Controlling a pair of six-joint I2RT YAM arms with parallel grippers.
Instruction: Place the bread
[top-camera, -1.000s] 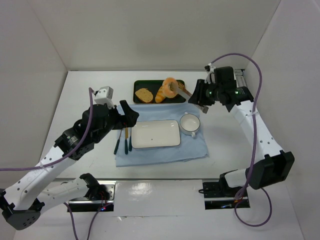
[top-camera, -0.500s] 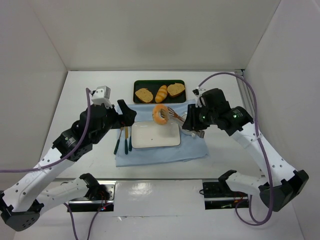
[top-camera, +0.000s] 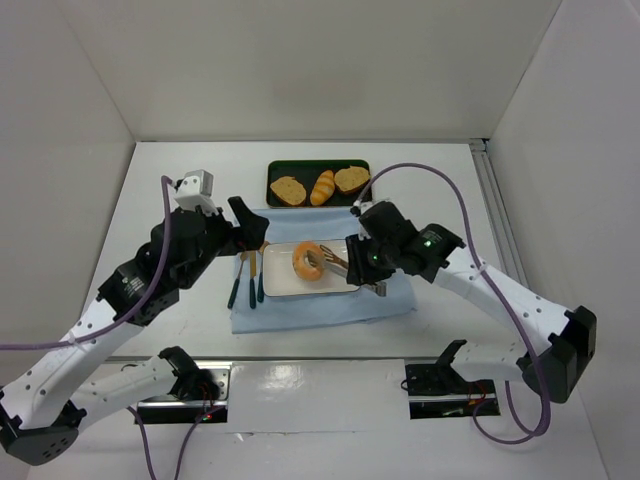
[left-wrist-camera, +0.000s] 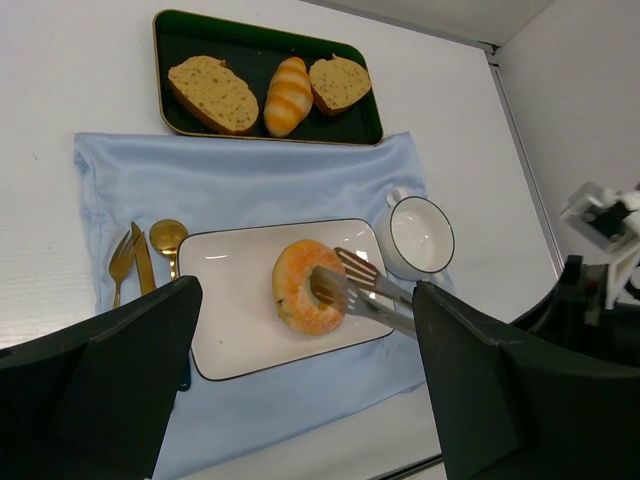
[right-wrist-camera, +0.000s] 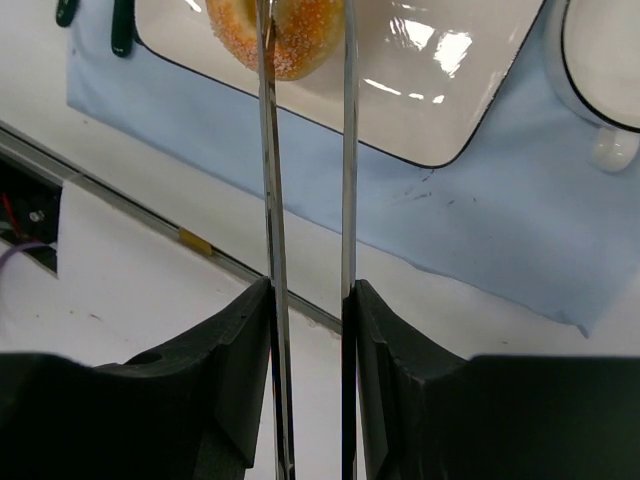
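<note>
The bread (top-camera: 306, 261) is a golden-orange ring, tilted on edge low over the white plate (top-camera: 285, 282); I cannot tell whether it touches. Metal tongs (top-camera: 335, 262) pinch it through its hole and over its right rim. My right gripper (top-camera: 372, 262) is shut on the tongs' handles. In the right wrist view the tongs (right-wrist-camera: 268, 200) run from the gripper (right-wrist-camera: 310, 290) up to the bread (right-wrist-camera: 290, 40). My left gripper (top-camera: 248, 225) hovers open to the left, above the cutlery, holding nothing. Its wrist view shows the bread (left-wrist-camera: 300, 300) on the plate (left-wrist-camera: 230, 320).
A dark tray (top-camera: 275, 170) at the back holds two toast slices and a golden roll (top-camera: 322, 186). A white cup (left-wrist-camera: 420, 235) stands right of the plate. Gold cutlery (top-camera: 248, 282) lies left of it, all on a blue cloth (top-camera: 320, 310). White walls enclose three sides.
My right arm has carried the bread in the tongs from above the tray, forward and left, down to the plate. The left arm has shifted slightly.
</note>
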